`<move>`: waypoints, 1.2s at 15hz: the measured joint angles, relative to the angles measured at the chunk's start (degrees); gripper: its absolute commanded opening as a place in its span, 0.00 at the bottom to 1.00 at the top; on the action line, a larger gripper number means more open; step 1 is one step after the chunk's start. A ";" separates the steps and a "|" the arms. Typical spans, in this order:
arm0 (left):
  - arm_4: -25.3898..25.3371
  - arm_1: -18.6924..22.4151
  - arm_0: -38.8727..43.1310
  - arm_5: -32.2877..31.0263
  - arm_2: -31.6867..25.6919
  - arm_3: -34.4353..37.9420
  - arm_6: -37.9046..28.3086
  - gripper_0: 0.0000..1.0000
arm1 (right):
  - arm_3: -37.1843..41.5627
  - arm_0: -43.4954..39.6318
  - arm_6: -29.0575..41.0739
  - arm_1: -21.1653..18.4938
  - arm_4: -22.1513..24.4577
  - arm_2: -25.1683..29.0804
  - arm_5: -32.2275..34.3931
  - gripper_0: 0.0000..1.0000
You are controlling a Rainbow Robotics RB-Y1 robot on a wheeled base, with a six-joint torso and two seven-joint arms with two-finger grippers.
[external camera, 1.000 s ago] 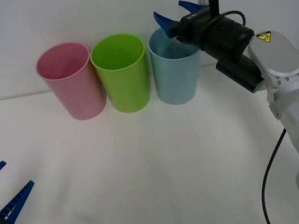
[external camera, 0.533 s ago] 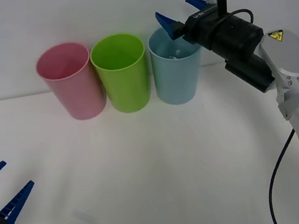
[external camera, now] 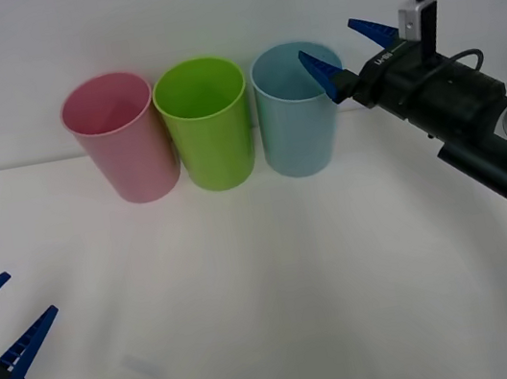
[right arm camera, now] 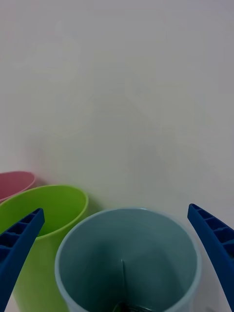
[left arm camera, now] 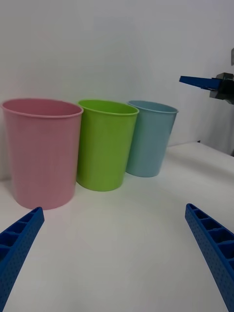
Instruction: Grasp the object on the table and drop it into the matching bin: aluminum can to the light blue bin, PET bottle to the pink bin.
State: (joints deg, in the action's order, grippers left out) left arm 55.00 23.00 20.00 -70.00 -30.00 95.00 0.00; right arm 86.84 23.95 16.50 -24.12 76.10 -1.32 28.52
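The light blue bin (external camera: 298, 133) stands rightmost in a row of three at the back of the white table (external camera: 269, 284). My right gripper (external camera: 326, 38) hangs open and holds nothing, above the right edge of that bin. In the right wrist view the open right gripper (right arm camera: 115, 209) looks down into the light blue bin (right arm camera: 126, 253), where a dark, silvery sliver that may be the aluminum can (right arm camera: 129, 307) shows at the bottom. The pink bin (external camera: 126, 152) is leftmost. My left gripper (external camera: 30, 293) waits open, high above the table's front left.
A lime green bin (external camera: 211, 138) stands between the pink and light blue ones, all three nearly touching. A white wall rises right behind the row. The left wrist view shows the same row, pink bin (left arm camera: 41, 156) nearest, with bare tabletop in front.
The right arm has drawn back to the right, carrying its open gripper from above the light blue bin to above the bin's right edge. The left arm has stayed still.
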 measured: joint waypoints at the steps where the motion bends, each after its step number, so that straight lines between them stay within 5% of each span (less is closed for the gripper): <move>1: 0.00 0.00 0.00 0.00 0.00 0.00 0.00 1.00 | 2.26 -2.37 -0.01 -1.24 -0.90 -0.24 0.03 1.00; 8: 0.00 0.00 0.00 0.00 0.00 0.00 0.01 1.00 | 15.32 -20.18 -2.64 -9.07 -7.72 0.00 2.15 1.00; 18: 0.00 0.00 0.00 0.00 0.00 0.00 0.00 1.00 | 17.24 -36.96 -22.23 -5.44 -8.55 11.93 17.08 1.00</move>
State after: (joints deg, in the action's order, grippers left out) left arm 55.00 23.00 20.00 -70.00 -30.00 95.00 0.00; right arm 104.08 -13.01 -5.73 -29.56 67.55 10.61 45.60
